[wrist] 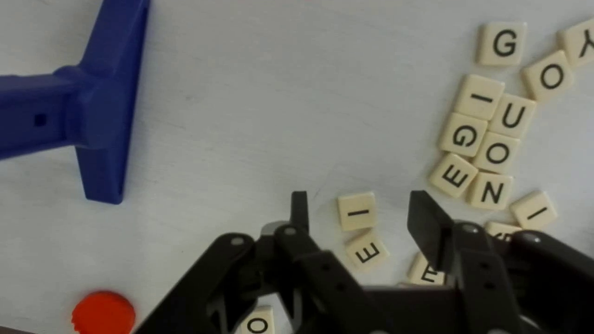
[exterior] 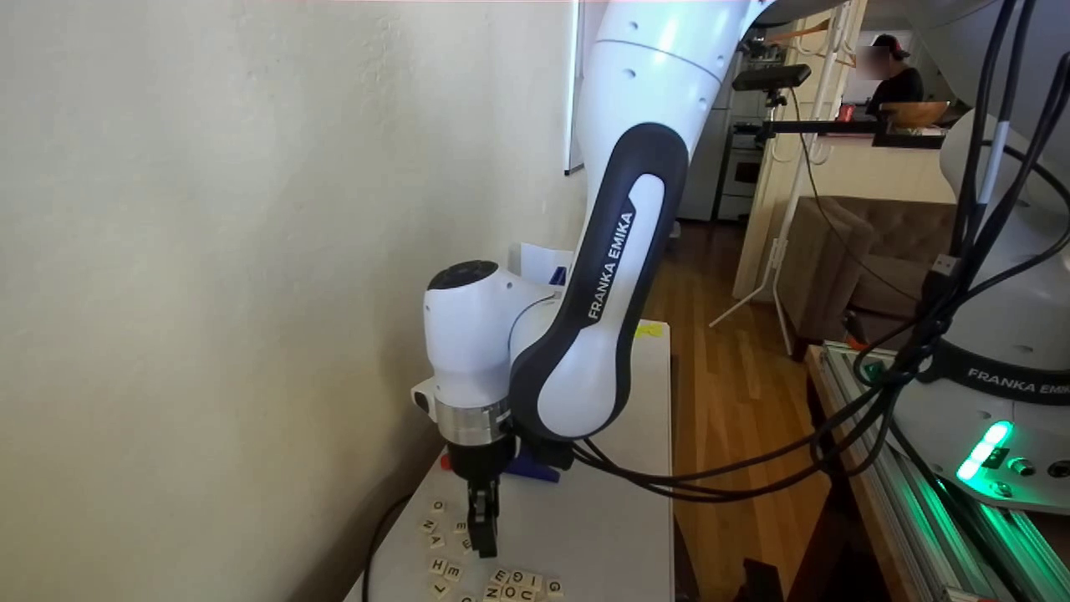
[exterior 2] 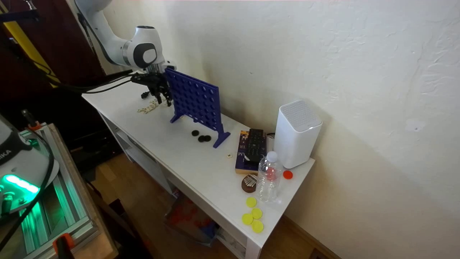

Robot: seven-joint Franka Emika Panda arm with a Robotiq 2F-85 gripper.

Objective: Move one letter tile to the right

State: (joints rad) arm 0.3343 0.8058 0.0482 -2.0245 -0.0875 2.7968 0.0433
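An upright blue plastic grid is carried by a white desk. The black two-fingered hand is held over the desk near one end of the grid; its fingers are parted wider than a tile, and nothing is gripped. In the wrist view, a square cream letter tile marked I is framed between the fingertips, right of the grid's foot, with open space on either side. A square cream tile marked E is also seen right of that foot, and farther right a cluster of square cream tiles is laid out. In an exterior view, three round black discs are set just beside the grid, and four round yellow discs well apart from it.
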